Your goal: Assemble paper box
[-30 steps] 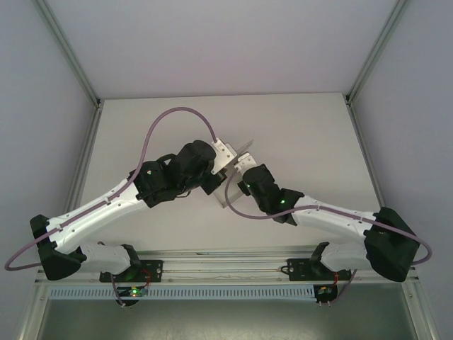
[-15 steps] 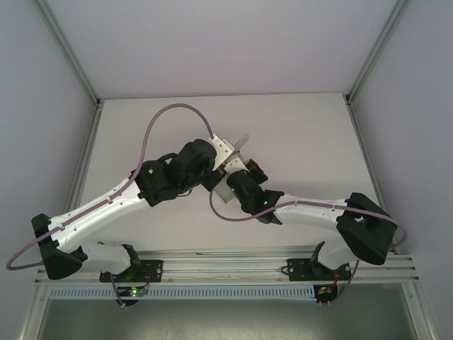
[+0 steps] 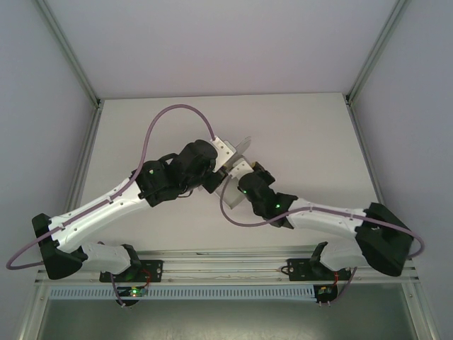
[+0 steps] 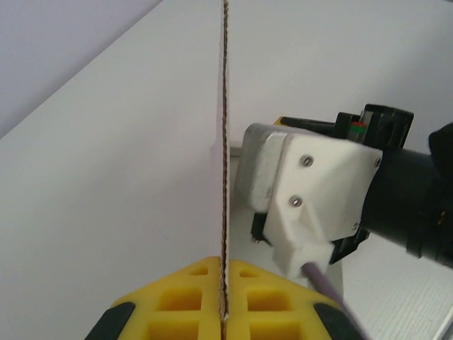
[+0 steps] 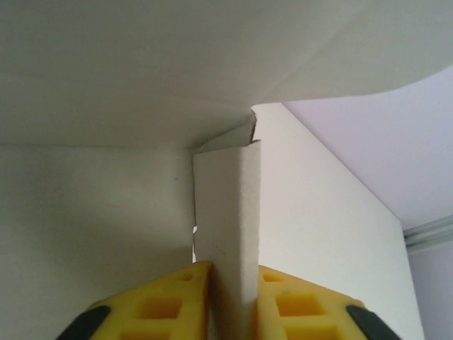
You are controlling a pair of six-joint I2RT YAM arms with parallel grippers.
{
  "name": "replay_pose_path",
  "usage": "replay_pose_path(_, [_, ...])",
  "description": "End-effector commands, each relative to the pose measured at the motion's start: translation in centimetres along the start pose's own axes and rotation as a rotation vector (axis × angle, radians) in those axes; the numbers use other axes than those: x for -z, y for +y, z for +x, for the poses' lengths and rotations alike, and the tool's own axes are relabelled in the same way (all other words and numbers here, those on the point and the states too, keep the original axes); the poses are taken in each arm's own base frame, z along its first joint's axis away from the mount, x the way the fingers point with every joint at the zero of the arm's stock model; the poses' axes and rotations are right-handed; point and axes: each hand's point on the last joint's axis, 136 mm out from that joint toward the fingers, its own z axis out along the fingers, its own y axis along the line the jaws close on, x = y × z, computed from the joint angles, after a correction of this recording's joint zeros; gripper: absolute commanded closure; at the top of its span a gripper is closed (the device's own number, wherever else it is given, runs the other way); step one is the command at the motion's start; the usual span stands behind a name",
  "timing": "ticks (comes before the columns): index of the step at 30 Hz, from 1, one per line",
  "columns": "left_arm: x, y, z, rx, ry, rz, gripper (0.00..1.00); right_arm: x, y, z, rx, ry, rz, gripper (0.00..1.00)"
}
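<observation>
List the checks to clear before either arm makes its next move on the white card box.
1. Left gripper gripping the thin white card paper box: ok, shut on its edge.
2. Right gripper gripping the box's folded flap: no, opening around it.
3. Card unbent at the left grip: ok, edge runs straight.
4. Clearance between wrists: cannot tell; the right arm's white wrist mount sits close.
5. Tabs lined up: cannot tell, hidden.

The paper box (image 3: pixel 241 146) is thin white card, partly folded and still open, over the middle of the table with one panel angled upward. The left gripper (image 4: pixel 224 312) pinches one panel edge-on, and the right gripper (image 5: pixel 230 297) opens around a narrow upright flap
</observation>
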Motion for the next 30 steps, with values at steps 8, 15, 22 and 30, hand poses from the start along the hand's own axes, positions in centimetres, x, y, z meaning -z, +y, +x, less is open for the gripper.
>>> replay_pose_path(8, [1.5,-1.5,-1.8,0.004,-0.077,0.083,1.00,6.7,-1.9,-1.0,-0.292,-0.273,-0.298,0.45])
replay_pose_path(15, [-0.1,-2.6,-0.5,-0.075,-0.017,0.126,1.00,11.3,-3.2,-2.9,-0.457,-0.486,-0.456,0.02])
replay_pose_path(22, [-3.8,-2.6,3.5,-0.307,0.151,0.144,1.00,9.9,-7.3,-1.2,-0.718,-0.345,-0.297,0.02])
replay_pose_path(30, [-6.8,-3.3,7.9,-0.659,0.261,0.365,1.00,8.3,-8.4,1.7,-0.831,-0.198,-0.243,0.02])
